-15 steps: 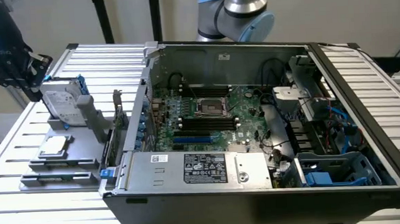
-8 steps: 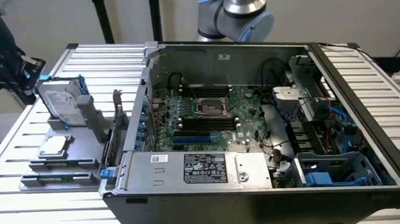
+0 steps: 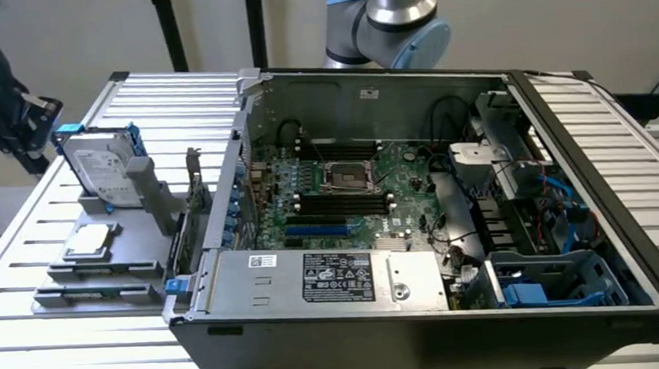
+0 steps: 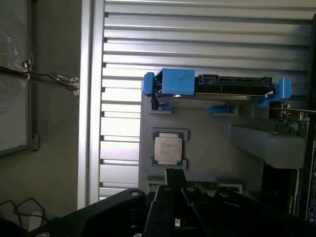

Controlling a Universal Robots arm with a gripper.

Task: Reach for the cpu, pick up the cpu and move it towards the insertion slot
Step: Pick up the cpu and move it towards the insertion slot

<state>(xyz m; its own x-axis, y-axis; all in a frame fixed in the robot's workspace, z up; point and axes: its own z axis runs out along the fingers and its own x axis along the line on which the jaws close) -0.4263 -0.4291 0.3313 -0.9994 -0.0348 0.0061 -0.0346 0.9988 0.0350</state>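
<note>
The cpu [image 3: 88, 241] is a small flat silver-grey chip lying in a recess of the grey holder [image 3: 142, 266], at the exterior view's left, outside the computer case. In the wrist view the cpu [image 4: 168, 149] shows its printed metal top, and the dark gripper [image 4: 175, 181] hangs well above it with nothing held. The insertion slot [image 3: 348, 177], a shiny silver frame with a dark centre, sits on the green motherboard [image 3: 402, 168] inside the open case. My arm [image 3: 394, 20] stands behind the case at the back.
An upright silver hard drive [image 3: 98, 167] with blue brackets [image 4: 180, 81] stands just behind the cpu on the holder. A grey upright post [image 3: 143, 181] rises beside it. The case wall [image 3: 223, 198] separates holder and motherboard. Black memory slots [image 3: 342, 205] flank the socket.
</note>
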